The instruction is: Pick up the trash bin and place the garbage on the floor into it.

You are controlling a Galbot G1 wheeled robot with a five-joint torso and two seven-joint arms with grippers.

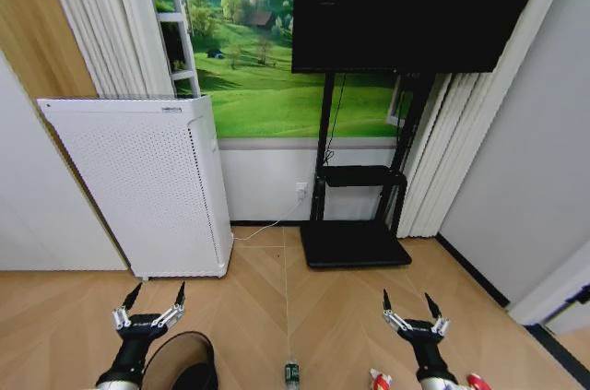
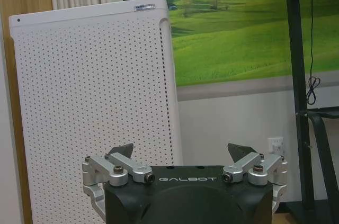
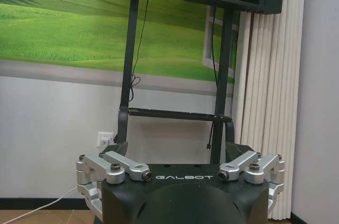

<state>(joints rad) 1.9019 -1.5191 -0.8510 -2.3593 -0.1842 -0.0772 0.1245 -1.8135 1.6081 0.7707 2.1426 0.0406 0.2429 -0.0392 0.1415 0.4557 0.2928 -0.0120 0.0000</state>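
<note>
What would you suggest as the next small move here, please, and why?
Probably lower the left gripper onto the trash bin rim. It is open and empty high up to the left of the bin, and the bottle lies loose on the floor. The right gripper is open too.

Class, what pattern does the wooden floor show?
A light tan herringbone parquet on the floor, clearest in the head view.

Black trash bin (image 1: 180, 362) upright on parquet floor (image 1: 277, 298); bottle (image 1: 291, 374), apparently two red-white pieces (image 1: 380, 379) nearby.
</note>
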